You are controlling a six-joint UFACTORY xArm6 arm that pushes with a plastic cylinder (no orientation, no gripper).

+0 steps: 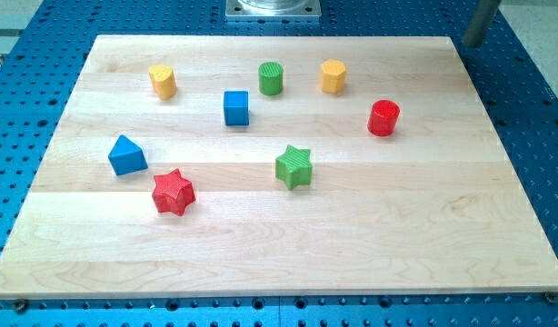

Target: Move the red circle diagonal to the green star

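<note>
The red circle (383, 118) is a short red cylinder at the right of the wooden board. The green star (294, 167) lies near the board's middle, down and to the left of the red circle. My tip (473, 44) shows at the view's top right corner, just past the board's top right edge. It is up and to the right of the red circle and touches no block.
A yellow block (163, 82), a green cylinder (271, 78) and another yellow block (333, 76) stand along the top. A blue cube (235, 108), a blue triangular block (126, 155) and a red star (174, 192) lie to the left. The board (261, 263) rests on a blue perforated table.
</note>
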